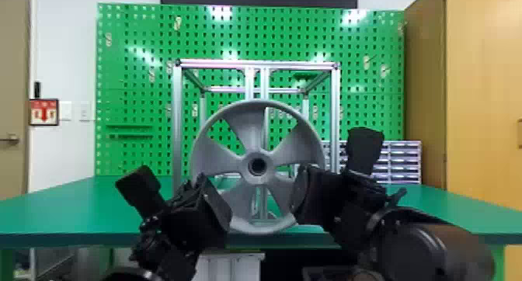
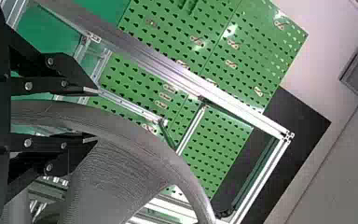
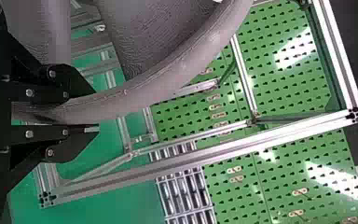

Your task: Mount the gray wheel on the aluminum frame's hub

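Gray spoked wheel (image 1: 219,160), finely ridged, stands upright before boxy aluminum frame (image 1: 177,125)

Lighting, head view, as I see it from my station: bright indoor light, apparently from above. Item: white glare patches on the green perforated pegboard (image 1: 128,88), several along its upper part. Item: pale highlights on the silvery aluminum frame (image 1: 217,63). Item: soft gray shading across the round five-spoked wheel (image 1: 221,160). Item: dark shadow beneath the flat green tabletop (image 1: 77,206). Wrist views: frame bars glaring nearly white in places; broad glare on the pegboard; fine rippled banding over the wheel (distracting, I admit).
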